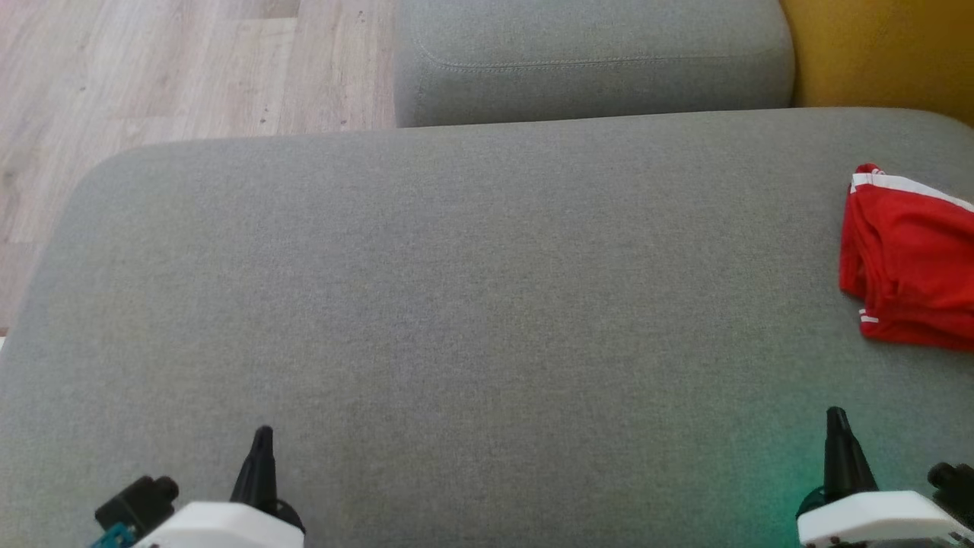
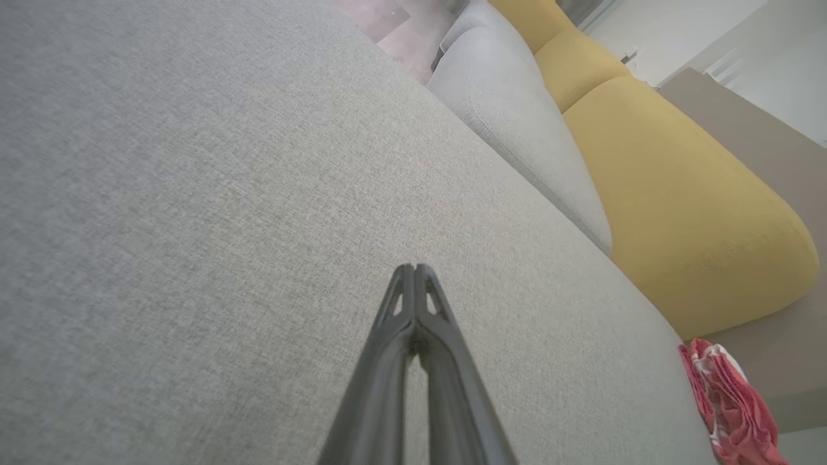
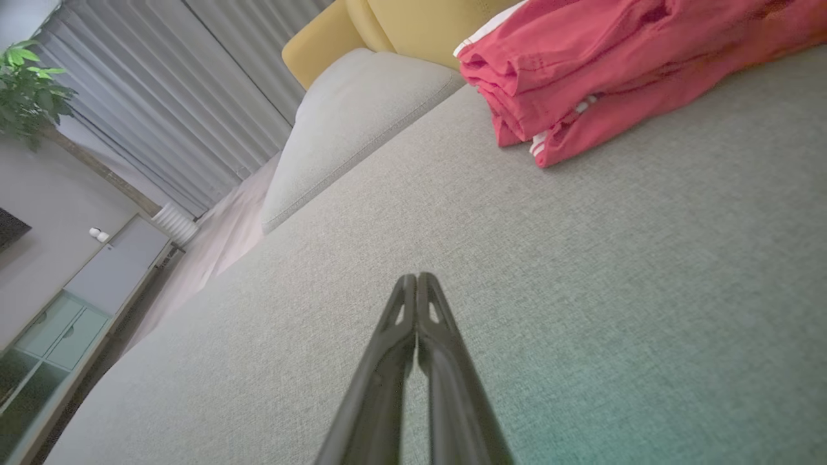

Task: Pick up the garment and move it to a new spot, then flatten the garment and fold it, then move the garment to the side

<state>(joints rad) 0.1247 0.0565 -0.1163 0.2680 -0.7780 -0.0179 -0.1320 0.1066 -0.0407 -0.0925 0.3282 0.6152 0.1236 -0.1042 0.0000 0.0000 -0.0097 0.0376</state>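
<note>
The garment (image 1: pixel 909 259), red with white stripes, lies folded in a bundle at the far right edge of the grey sofa cushion (image 1: pixel 472 289). The same garment (image 3: pixel 601 71) fills the upper right of the right wrist view, and the garment (image 2: pixel 730 407) peeks in at the lower right of the left wrist view. My left gripper (image 1: pixel 262 432) rests shut over the cushion's near left, holding nothing. At the near right, my right gripper (image 1: pixel 835 415) is also shut and empty, a short way in front of the garment. Each wrist view shows its gripper (image 2: pixel 414 268) (image 3: pixel 417 278) with tips pressed together.
A second grey cushion (image 1: pixel 593 61) lies behind the main one, with a yellow cushion (image 1: pixel 883 53) at the far right. Wooden floor (image 1: pixel 152 76) lies to the left. The right wrist view shows curtains (image 3: pixel 174 84), a plant (image 3: pixel 29 84) and a cabinet (image 3: pixel 71 303).
</note>
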